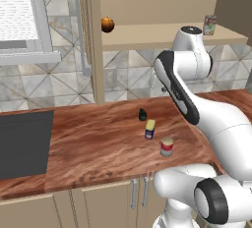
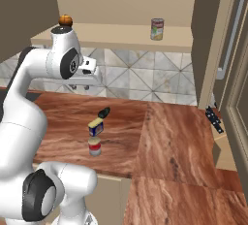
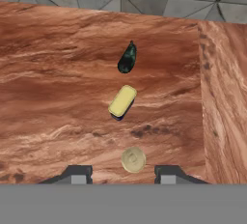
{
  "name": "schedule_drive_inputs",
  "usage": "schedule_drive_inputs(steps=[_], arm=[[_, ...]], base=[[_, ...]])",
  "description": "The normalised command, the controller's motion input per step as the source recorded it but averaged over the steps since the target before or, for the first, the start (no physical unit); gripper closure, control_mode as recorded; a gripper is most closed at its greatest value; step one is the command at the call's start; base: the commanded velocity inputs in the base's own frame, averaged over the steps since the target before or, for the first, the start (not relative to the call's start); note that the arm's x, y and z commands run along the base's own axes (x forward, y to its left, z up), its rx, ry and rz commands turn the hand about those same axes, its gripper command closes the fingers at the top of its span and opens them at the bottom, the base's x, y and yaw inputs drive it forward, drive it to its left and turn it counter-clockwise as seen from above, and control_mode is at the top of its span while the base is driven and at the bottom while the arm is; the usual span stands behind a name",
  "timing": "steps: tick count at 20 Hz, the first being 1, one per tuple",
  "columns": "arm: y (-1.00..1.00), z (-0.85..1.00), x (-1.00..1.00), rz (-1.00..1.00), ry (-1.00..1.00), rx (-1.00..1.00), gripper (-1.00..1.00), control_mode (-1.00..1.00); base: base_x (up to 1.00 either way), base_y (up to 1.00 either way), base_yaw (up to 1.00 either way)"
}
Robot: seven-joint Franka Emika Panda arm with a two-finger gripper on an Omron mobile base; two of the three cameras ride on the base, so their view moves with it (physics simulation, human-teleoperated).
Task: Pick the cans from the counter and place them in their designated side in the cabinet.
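1. The orange ball (image 1: pixel 108 24) sits on the left of the cabinet (image 1: pixel 162 34) shelf.
2. The blue can (image 1: pixel 150 129) and red can (image 1: pixel 167 147) stand upright on the desk (image 1: pixel 93 143), tops up, waiting for pick-up.
3. The gripper (image 3: pixel 123 175) hangs above the red can, wide open, holding nothing.

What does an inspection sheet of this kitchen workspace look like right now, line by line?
Surface: counter, reddish wood grain, dry.
Job's things: red-label can upright near front edge; blue can with yellow top behind it, apart; both on the counter.
Cabinet: shelf holds labelled can and orange ball.
Clutter: dark blob beyond the blue can.
Gripper: open, above the red-label can, holding nothing.
Cables: nothing seen.
Surroundings: tiled wall, dark cooktop left.
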Motion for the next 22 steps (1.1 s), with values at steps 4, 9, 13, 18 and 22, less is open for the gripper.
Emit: schedule_drive_inputs(steps=[4, 9, 13, 18, 22], arm=[[0.03, 0.00, -0.08, 0.00, 0.00, 0.00, -1.00, -1.00], [0.05, -0.12, -0.29, -0.02, 0.01, 0.00, -1.00, -1.00], [0.00, -0.17, -0.26, -0.02, 0.03, 0.00, -1.00, -1.00], [0.00, -0.24, -0.14, -0.02, 0.04, 0.00, -1.00, -1.00], [-0.01, -0.27, -0.02, 0.00, 0.04, 0.00, -1.00, -1.00]], base=[[0.00, 0.00, 0.00], [0.00, 0.00, 0.00], [0.00, 0.00, 0.00], [0.00, 0.00, 0.00], [0.00, 0.00, 0.00]])
